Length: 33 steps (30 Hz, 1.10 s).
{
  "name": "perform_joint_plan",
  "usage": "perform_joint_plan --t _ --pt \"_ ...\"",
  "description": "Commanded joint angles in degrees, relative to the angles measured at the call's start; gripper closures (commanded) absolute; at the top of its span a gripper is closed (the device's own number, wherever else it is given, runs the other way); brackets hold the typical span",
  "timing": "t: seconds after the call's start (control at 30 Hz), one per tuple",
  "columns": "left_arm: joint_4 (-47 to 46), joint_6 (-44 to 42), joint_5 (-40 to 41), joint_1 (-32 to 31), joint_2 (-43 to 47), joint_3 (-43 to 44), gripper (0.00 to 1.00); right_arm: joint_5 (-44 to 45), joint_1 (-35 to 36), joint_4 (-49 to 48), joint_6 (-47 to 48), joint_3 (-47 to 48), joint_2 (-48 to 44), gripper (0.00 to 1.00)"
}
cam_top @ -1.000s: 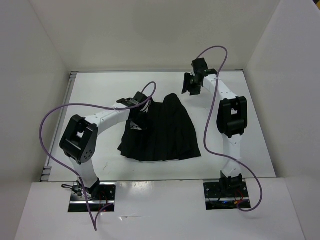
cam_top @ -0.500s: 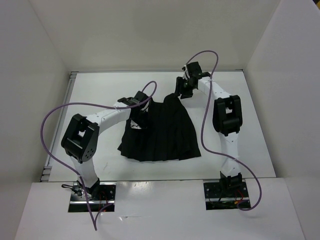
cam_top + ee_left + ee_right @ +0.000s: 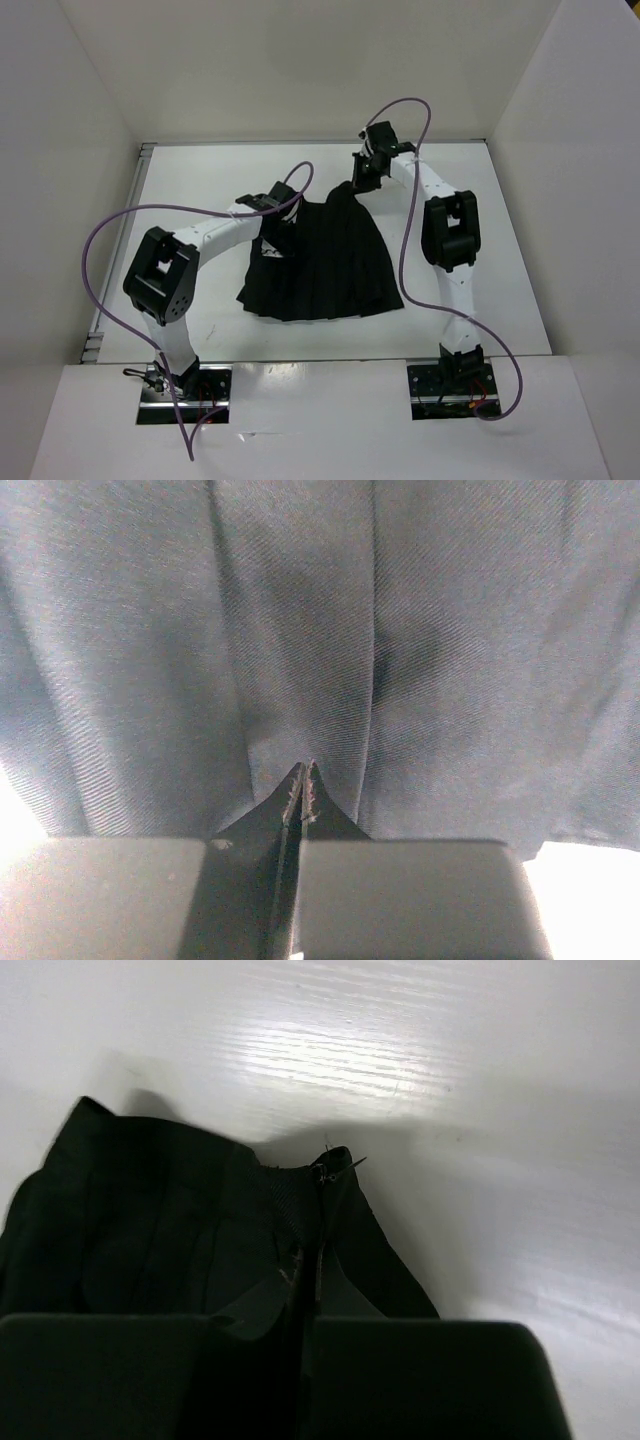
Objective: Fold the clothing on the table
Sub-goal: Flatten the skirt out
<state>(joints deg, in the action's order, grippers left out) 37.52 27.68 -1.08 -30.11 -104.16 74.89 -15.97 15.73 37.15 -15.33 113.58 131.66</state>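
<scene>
Over the clothing [image 3: 320, 265], the outstretched right pincer [image 3: 358, 186] seems clamped on fabric.

closed jaws pinch the pleated dark clothing [image 3: 430, 630].

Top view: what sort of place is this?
Probably a robotics lab test cell: a white table boxed in by plain walls, left arm and right arm bolted down, one black pleated skirt laid out.
</scene>
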Motion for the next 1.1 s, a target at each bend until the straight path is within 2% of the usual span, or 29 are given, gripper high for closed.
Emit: perform_joint_plan --t 0.0,0.1,0.23,0.33,0.43,0.53,0.57,0.6,0.73,0.77,0.87,1.0,1.07 --pt "0.19 1.23 0.29 2.85 3.34 5.07 1.00 10.55 4.13 1.52 -2.50 2.26 -14.98 1.00" --pt "0.19 1.23 0.29 5.76 6.94 8.77 1.00 20.14 4.14 7.22 -3.82 4.62 -21.76 1.00" --pt "-0.43 1.23 1.52 8.57 11.42 11.94 0.99 27.37 4.83 12.86 -4.44 10.51 -27.23 1.00" --pt "-0.43 1.23 2.93 10.15 12.04 10.81 0.98 24.69 6.42 14.79 -3.83 15.26 -27.24 1.00" --pt "-0.95 1.23 2.93 11.38 12.05 8.00 0.98 22.21 11.68 16.73 -1.99 20.62 -20.51 1.00" --pt "-3.05 2.38 2.93 12.00 13.10 5.62 0.98 20.98 19.23 23.82 -1.10 32.36 -11.11 1.00" --pt "-3.06 2.90 2.93 12.52 13.10 4.14 0.98 19.67 21.08 26.98 0.55 37.71 -2.37 1.00" --pt "-3.76 3.51 3.45 12.53 13.63 3.60 0.98 19.66 24.58 28.84 0.57 44.29 0.33 1.00" --pt "-4.82 4.05 3.98 14.89 13.63 2.19 0.98 7.11 29.88 28.16 3.37 46.21 3.43 1.00" --pt "-4.82 4.05 3.98 15.60 13.63 2.19 0.98 4.57 30.50 28.16 4.60 46.21 0.74 1.00" --pt "-4.82 4.05 3.98 16.13 13.63 0.87 0.98 4.01 31.21 28.16 5.31 45.68 -5.07 1.00" --pt "-4.82 4.57 3.98 16.66 13.63 -0.45 0.98 10.06 31.21 28.16 5.31 41.73 -17.01 1.00" --pt "-4.82 4.57 3.98 16.66 14.25 -0.45 0.98 12.80 29.98 28.16 5.31 37.27 -20.20 1.00"
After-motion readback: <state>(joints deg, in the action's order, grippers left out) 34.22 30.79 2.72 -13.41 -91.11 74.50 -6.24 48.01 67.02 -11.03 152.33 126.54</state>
